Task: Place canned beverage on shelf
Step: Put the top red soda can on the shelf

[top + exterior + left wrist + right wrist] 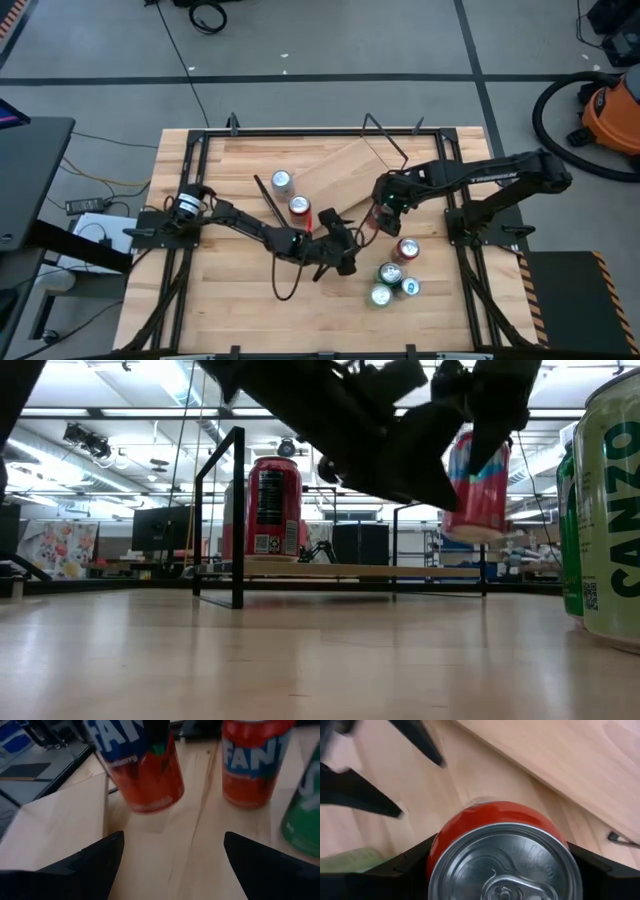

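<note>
Now the right gripper (478, 435) holds 1 red can (476, 485) clear of the tabletop (300, 660) near the shelf (360, 571), the carry step, and next must hand it over to the left gripper, while the left gripper (340, 258) moves in toward it, wide and empty.

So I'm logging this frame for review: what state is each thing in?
Right end effector: shut on red Fanta can, lifted off the table.
Left end effector: open, empty.
Light-wood shelf: two cans standing on it.
Green cans: upright on the table.
</note>
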Available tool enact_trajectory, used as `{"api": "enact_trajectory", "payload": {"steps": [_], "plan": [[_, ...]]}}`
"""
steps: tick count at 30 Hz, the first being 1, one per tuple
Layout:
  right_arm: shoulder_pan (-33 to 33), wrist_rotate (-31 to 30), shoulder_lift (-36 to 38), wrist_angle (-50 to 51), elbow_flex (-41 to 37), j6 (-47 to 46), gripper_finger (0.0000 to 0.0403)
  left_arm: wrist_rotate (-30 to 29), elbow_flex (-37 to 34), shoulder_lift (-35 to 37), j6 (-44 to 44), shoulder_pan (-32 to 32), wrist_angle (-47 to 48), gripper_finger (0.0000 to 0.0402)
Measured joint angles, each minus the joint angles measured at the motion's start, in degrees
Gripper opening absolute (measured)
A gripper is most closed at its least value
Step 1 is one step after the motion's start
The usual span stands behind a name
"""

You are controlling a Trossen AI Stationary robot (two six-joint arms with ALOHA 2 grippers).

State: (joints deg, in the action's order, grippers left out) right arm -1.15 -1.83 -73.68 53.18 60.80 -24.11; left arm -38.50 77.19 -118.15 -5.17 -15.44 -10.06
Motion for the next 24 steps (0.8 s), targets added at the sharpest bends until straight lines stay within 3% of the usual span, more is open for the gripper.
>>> {"api": "enact_trajectory", "payload": {"steps": [11, 17, 24], "plan": [[-2.85, 0.15, -0.17, -3.38, 0.0, -0.36, 0.0323, 9.86, -0.04, -0.04, -2.14, 4.15, -6.24, 0.0359], [-3.36, 0.0, -0.21, -2.95, -0.02, -0.3, 0.0323, 10.39, -0.04, -0.04, -2.25, 5.02, -6.69, 0.0395], [-3.68, -0.13, 0.85, -1.15, 0.0, 0.1, 0.0323, 11.14, 0.0, -0.35, -5.95, 5.33, -6.97, 0.0397]]}}
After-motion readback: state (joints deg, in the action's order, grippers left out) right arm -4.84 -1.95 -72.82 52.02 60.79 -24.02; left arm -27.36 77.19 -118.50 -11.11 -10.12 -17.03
